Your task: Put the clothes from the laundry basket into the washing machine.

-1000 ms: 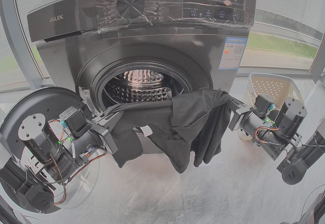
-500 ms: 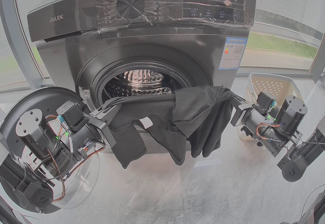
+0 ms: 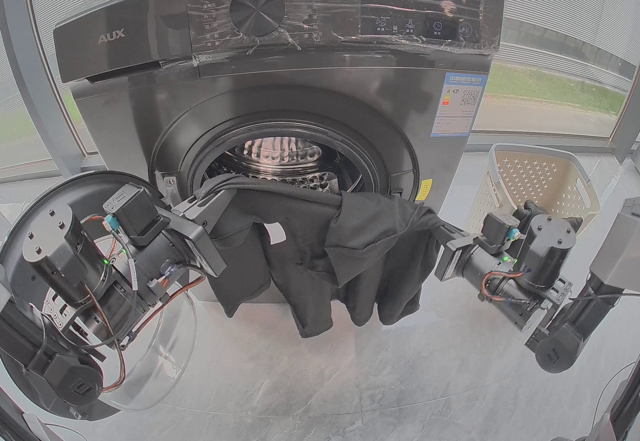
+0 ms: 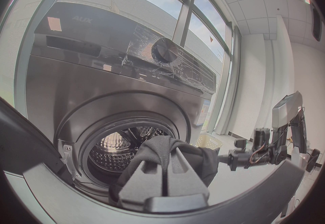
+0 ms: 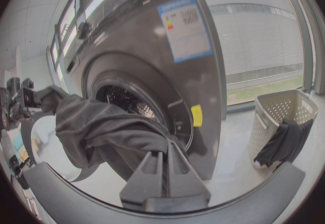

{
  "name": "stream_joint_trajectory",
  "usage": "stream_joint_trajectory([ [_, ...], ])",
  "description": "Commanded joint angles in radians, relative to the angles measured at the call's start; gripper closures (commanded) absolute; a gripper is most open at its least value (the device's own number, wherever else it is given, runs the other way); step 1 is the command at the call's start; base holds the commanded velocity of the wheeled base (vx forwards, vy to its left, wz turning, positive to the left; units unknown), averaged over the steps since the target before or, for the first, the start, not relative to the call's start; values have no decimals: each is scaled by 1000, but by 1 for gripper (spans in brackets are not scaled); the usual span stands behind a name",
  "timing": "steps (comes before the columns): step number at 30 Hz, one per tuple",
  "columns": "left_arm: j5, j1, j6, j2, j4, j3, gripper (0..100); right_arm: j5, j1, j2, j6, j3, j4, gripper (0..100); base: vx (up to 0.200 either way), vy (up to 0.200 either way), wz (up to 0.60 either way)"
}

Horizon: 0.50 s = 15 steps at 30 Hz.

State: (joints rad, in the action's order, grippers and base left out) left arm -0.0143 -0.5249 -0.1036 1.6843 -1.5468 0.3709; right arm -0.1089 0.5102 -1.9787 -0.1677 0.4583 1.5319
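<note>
Black garment (image 3: 320,242) strung before the washer (image 3: 133,102) mouth, left tool (image 3: 212,201) clamped tight on one end, right tool (image 3: 441,234) clamped on the other, middle sagging, perhaps brushing the washer, basket (image 3: 540,179) off right

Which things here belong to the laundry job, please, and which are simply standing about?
Job: black garment, shut in left end effector and right end effector; washing machine; open door; laundry basket; dark clothes draped over it.
Standing about: energy label; yellow sticker; window.
</note>
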Motion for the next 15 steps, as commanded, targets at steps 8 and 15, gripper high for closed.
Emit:
stream_joint_trajectory([
  [8,2,-50,-2,-3,-1,19,100,80,57,-371,-12,115,14,100,0,0,0],
  [15,4,-53,-1,-5,-1,17,100,118,59,-425,-10,178,8,100,0,0,0],
])
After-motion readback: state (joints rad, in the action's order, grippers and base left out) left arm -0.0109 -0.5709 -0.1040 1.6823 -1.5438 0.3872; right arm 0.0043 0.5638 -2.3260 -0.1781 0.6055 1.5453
